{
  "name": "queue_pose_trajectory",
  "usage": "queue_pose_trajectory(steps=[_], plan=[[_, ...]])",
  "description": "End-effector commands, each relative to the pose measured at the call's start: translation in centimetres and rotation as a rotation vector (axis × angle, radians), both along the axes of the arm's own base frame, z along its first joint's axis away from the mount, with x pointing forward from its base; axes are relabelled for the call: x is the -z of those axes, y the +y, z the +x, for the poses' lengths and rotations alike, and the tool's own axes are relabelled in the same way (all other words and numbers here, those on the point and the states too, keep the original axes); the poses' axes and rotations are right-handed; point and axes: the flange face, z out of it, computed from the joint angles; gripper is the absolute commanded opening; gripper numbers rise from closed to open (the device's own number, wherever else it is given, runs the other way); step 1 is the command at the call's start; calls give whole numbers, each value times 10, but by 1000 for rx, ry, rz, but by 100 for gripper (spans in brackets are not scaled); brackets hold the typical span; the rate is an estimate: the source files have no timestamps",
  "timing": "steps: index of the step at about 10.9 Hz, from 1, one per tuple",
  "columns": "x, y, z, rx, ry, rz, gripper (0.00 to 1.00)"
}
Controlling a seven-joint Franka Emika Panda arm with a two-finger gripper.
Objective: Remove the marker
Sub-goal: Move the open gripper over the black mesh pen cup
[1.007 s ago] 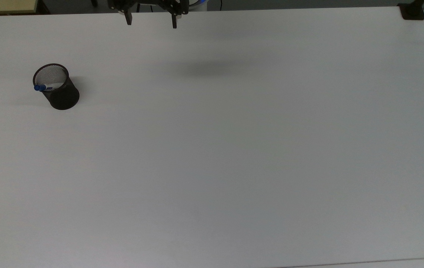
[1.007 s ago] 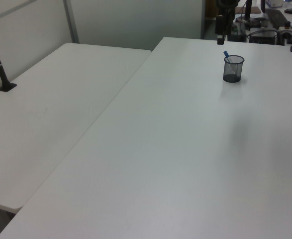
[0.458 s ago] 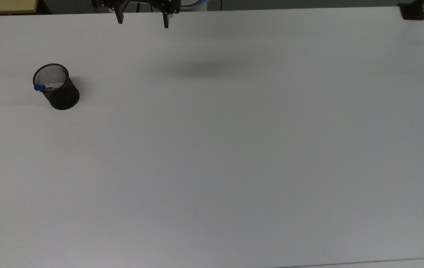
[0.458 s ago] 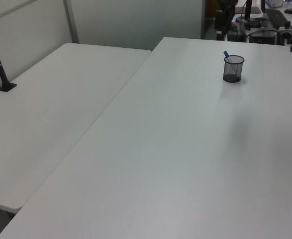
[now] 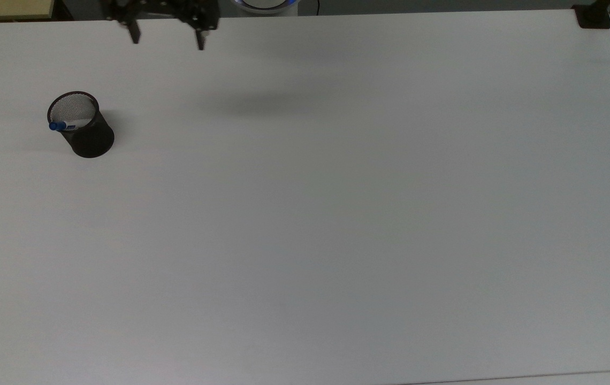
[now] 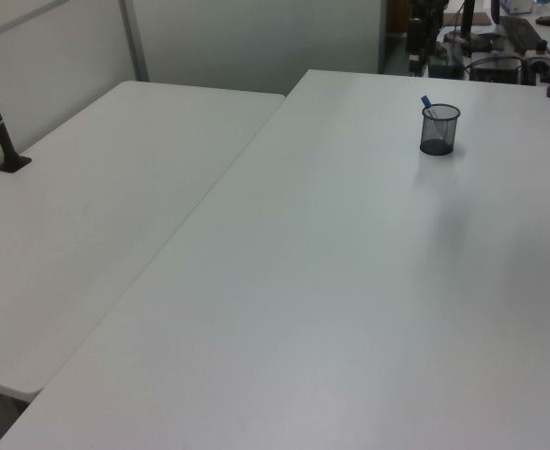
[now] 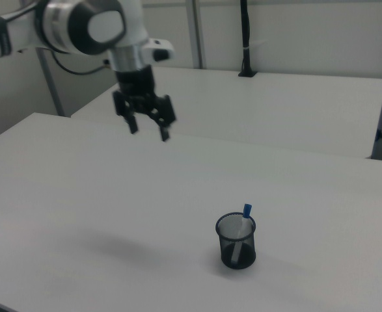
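Nearest in the right view, a black mesh cup (image 7: 236,242) is stood upright on the white table (image 7: 112,214). The marker (image 7: 245,221) is held inside the cup, leaned against the rim, its blue cap poking just above the edge. In the top view the cup (image 5: 81,124) is seen toward the top view's left, with the marker (image 5: 64,126) laid across the mouth, cap at the rim on the top view's left. In the left view the cup (image 6: 439,128) is placed far up the table, blue cap (image 6: 425,101) visible over the rim. Farther back, the gripper (image 7: 148,130) is hung in the air well apart from the cup, fingers spread wide, nothing grasped. In the top view it (image 5: 167,43) is seen at the table's far edge. A second table (image 7: 295,104) is seen behind.
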Motion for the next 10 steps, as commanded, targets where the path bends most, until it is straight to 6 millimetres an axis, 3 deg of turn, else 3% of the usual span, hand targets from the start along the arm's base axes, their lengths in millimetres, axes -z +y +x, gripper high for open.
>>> queue_pose_trajectory(steps=[1,4,6,8,10], plan=[[36,-86,12,22,-32,-18,100],[83,-160,15,38,-32,-56,98],[113,-193,15,12,-20,-77,82],[135,-212,17,9,-23,-102,69],[148,-219,18,6,-26,-108,53]])
